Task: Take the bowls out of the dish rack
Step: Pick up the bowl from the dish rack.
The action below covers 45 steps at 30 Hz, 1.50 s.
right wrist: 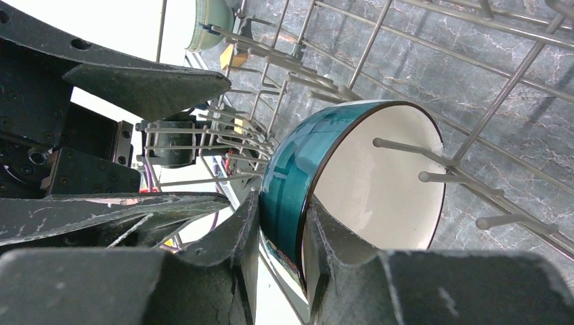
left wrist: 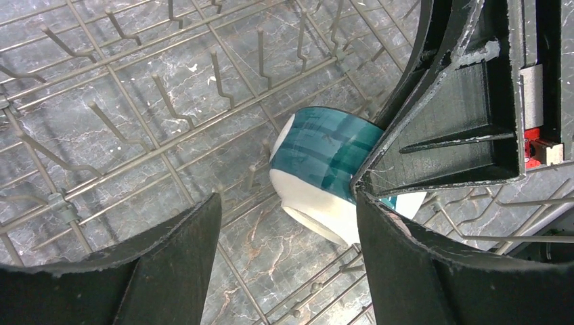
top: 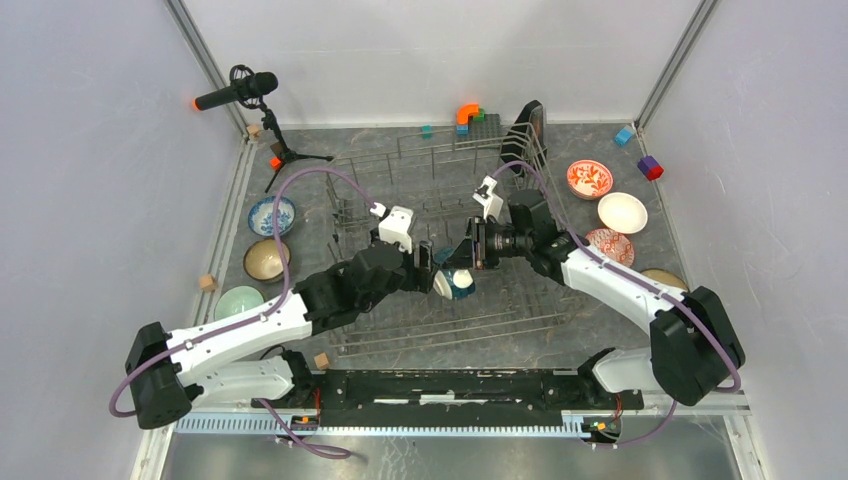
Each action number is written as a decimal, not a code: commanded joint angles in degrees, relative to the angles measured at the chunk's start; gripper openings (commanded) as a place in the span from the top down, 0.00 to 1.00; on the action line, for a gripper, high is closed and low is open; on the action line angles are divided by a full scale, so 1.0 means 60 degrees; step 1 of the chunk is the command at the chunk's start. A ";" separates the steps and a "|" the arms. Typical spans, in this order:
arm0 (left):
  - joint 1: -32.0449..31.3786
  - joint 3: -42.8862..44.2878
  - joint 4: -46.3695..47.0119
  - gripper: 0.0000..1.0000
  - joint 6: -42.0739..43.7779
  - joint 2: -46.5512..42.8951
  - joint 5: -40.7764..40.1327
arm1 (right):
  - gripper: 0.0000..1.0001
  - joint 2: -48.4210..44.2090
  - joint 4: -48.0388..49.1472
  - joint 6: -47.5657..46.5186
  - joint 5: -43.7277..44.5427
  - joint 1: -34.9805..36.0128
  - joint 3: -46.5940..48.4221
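Seen from above, a large grey wire dish rack [top: 450, 325] fills the middle of a dark marbled table [top: 340, 140]. Both arms reach in from the lower corners and meet over its centre. There a small teal ceramic bowl with a white base [top: 458, 285] lies on its side among the tines. The left gripper [top: 432, 272] is just left of it and the right gripper [top: 468, 258] is just above it. On the table at the left of the frame are a blue-and-white patterned bowl [top: 271, 215], a tan bowl [top: 266, 259] and a mint green bowl [top: 239, 302]. At the right are a red-floral bowl [top: 589, 179], a plain white bowl [top: 622, 212] and a red-lattice bowl [top: 609, 246]. A black microphone on a small tripod [top: 235, 92] stands at the upper left.

In the left wrist view, the left gripper [left wrist: 288, 203] has its two black fingers wide apart at the bottom of the frame, holding nothing. The teal bowl [left wrist: 318, 156] lies tipped over the rack wires in the gap, close to the right-hand finger. Whether they touch cannot be told. A black finger of the right gripper comes in from the upper right and meets the bowl's rim.

In the right wrist view, the right gripper [right wrist: 281, 227] is clamped on the bowl's wall at bottom centre. One finger is on the teal outside and the other is inside against the white. The bowl [right wrist: 379, 183] stands on edge with rack tines crossing its mouth. A finger of the left gripper [right wrist: 149, 84] shows at the upper left, apart from the bowl.
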 commanded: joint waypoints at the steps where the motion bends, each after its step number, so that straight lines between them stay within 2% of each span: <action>1: 0.0004 0.0261 0.0380 0.20 -0.0011 -0.0343 -0.0493 | 1.00 -0.1076 0.2557 0.0701 -0.0092 -0.0264 0.1153; 11: 0.0008 0.0066 0.0382 0.19 -0.0082 -0.0389 -0.0481 | 1.00 -0.1107 0.2909 0.1445 -0.0824 -0.0507 0.1200; 19: 0.0087 -0.0142 0.0292 0.20 -0.0321 0.0059 -0.0881 | 1.00 -0.0987 0.6652 0.4043 -0.0997 -0.0521 -0.0959; 31: 0.0149 -0.0189 -0.0106 0.21 -0.0470 0.0039 -0.1418 | 1.00 -0.0652 0.7613 0.4568 -0.1124 -0.0502 -0.1424; 35: 0.0154 -0.0089 -0.0131 0.21 -0.0514 -0.0226 -0.1404 | 1.00 -0.0796 0.7054 0.4272 -0.1154 -0.0507 -0.0796; 45: 0.0148 0.0446 -0.0633 0.21 -0.0735 -0.0725 -0.1345 | 1.00 -0.1114 0.3853 0.1930 -0.0772 -0.0515 0.0387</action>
